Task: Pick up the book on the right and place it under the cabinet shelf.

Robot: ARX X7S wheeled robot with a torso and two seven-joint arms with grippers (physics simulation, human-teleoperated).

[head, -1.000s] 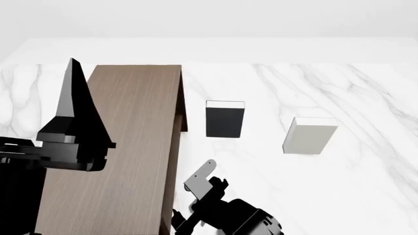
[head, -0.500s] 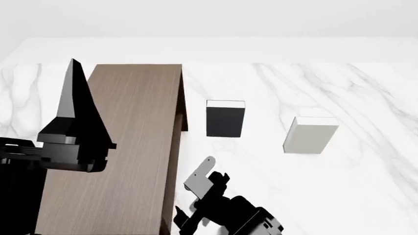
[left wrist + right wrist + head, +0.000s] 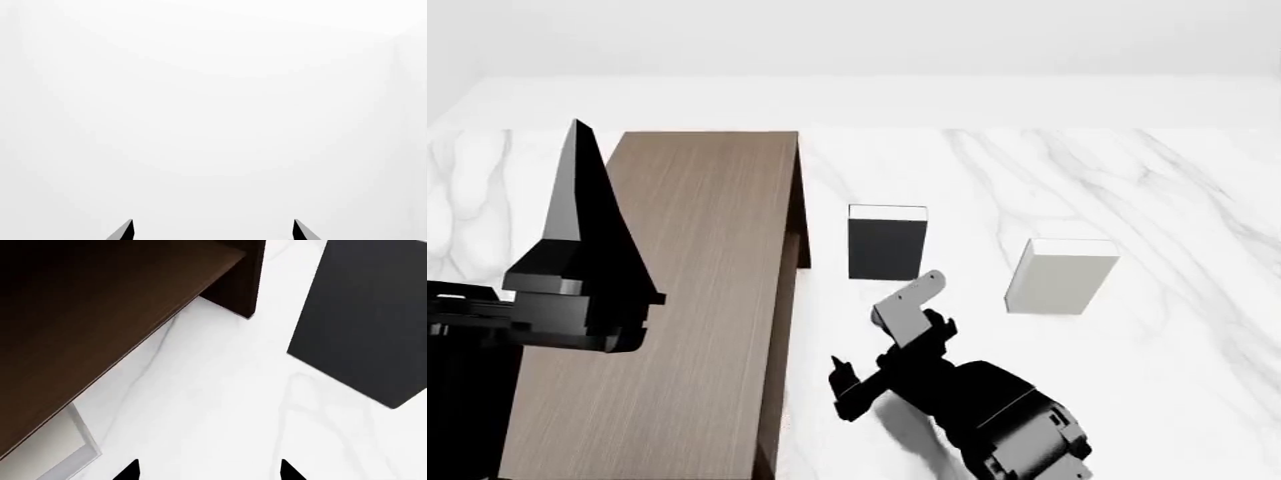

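The thin pale book (image 3: 41, 452) appears to lie flat on the white marble surface (image 3: 1174, 330) at the lower left of the right wrist view, partly tucked beneath the overhanging dark brown cabinet shelf (image 3: 681, 300). In the head view the cabinet hides it completely. I judge it light, stiff and smooth-covered, so it would probably slide rather than bend. If it needs taking up again, the exposed edge poking out from under the shelf looks like the only place to pinch it, across its thin spine.

The right gripper (image 3: 881, 340) has its jaws apart with nothing between them, which the right wrist view confirms. The left gripper (image 3: 212, 233) hangs at the left of the head view over the cabinet, jaws likewise spread and empty.

Against the picture from half a second ago, the right gripper has drawn away from the cabinet's lower edge, up and to the right, and now sits just below the black book (image 3: 888, 245). The boxy pale grey book (image 3: 1061, 278) at the right, the black book and the left arm have not shifted.
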